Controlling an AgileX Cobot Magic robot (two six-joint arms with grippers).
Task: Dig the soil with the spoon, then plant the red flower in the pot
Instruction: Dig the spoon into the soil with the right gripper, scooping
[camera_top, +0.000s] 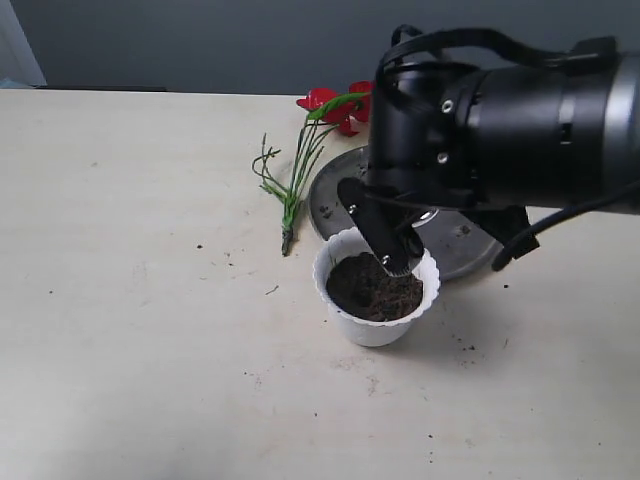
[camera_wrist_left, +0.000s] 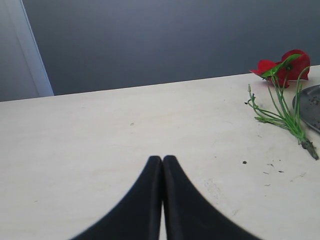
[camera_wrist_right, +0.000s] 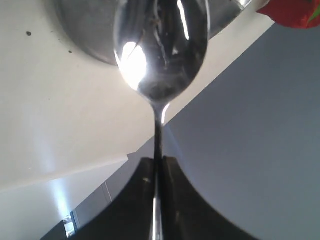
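The bulky black right arm reaches in from the right of the exterior view, its wrist bent downward so the right gripper (camera_top: 395, 255) hangs over the small white plastic pot with the scalloped rim (camera_top: 375, 325). In the right wrist view its 2 dark fingers (camera_wrist_right: 142, 200) are pressed together on the thin handle of the shiny silver metal spoon (camera_wrist_right: 160, 50), whose bowl fills the upper part of that view; the exterior view does not show the spoon clearly. The gripper tips sit well above the dark crumbly soil (camera_top: 372, 287) filling the pot — they do not touch it.

The left gripper (camera_wrist_left: 163, 160) hovers well above the pale bench (camera_wrist_left: 100, 135), fingers closed against each other with nothing between them.

The artificial red flower with long green stems (camera_top: 310, 150) lies flat on the bench behind the pot, beside the flat round steel plate (camera_top: 335, 195) — well apart from both grippers.
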